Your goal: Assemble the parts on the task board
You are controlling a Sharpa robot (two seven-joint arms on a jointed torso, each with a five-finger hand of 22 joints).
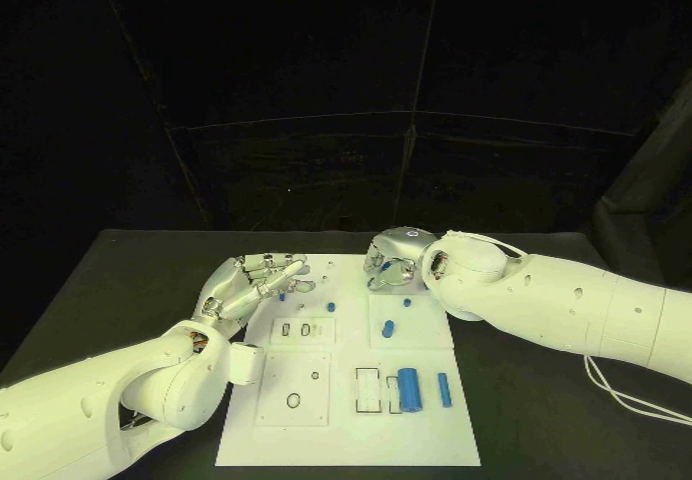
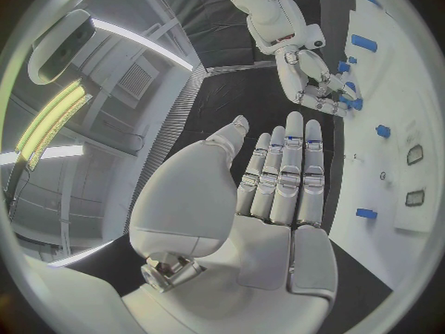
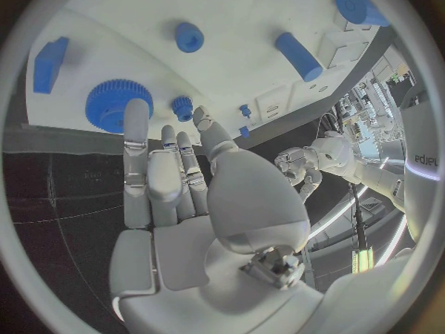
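Head view, board: the white task board lies at the table's middle, long side running from 12 to 6 o'clock.
Head view, left hand: the left hand hovers at the board's 11 o'clock corner, fingers loosely apart and holding nothing; a small blue peg lies just beside it toward 4 o'clock.
Head view, right hand: the right hand hangs over the board's far edge at 12 o'clock, fingers curled down; whether they pinch anything cannot be told here.
Head view, parts: a large blue cylinder and a slim blue bar lie near the 5 o'clock corner, well apart from both hands.
Left wrist view: own fingers straight, side by side, empty.
Right wrist view: fingers extended, nothing between them; a blue gear sits on the board just past the fingertips.
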